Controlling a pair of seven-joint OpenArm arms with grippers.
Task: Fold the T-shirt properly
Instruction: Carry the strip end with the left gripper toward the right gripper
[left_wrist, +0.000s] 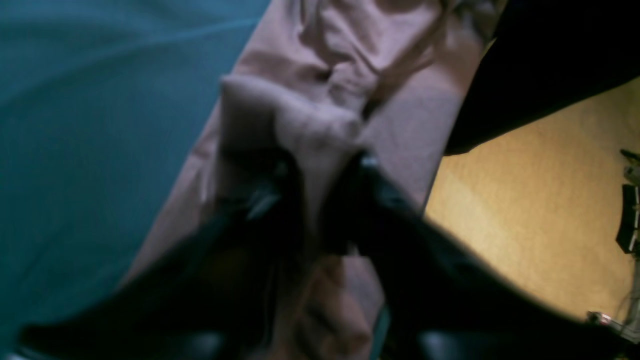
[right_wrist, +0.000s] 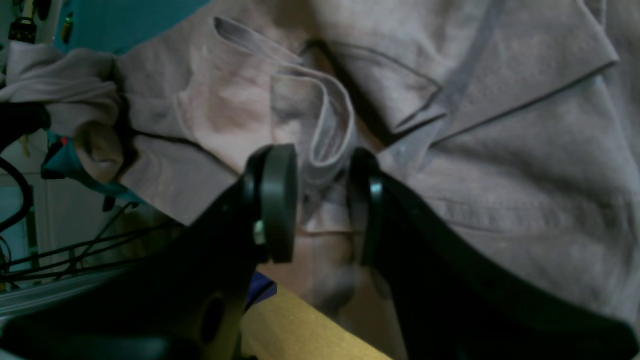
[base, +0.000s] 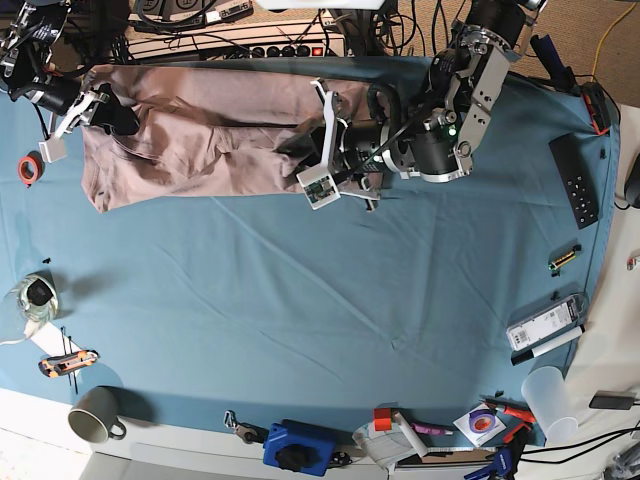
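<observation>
The pink-beige T-shirt (base: 200, 130) lies wrinkled and stretched along the far left part of the blue-teal table cloth (base: 300, 300). My left gripper (base: 300, 140) is at the shirt's right end. In the blurred left wrist view its fingers (left_wrist: 360, 170) stand apart, with a raised ridge of the T-shirt (left_wrist: 295, 120) between them. My right gripper (base: 105, 110) is at the shirt's left end. In the right wrist view the right gripper (right_wrist: 320, 200) is part open around a hemmed fold of the T-shirt (right_wrist: 325, 145) that runs between its round pads (right_wrist: 277, 200).
A red tape roll (base: 27, 168) lies left of the shirt. A mug (base: 92, 420), a blue tool (base: 297, 447) and a plastic cup (base: 553, 395) stand along the front edge. A black remote (base: 577, 180) lies at the right. Cables and a power strip (base: 250, 45) run behind the table.
</observation>
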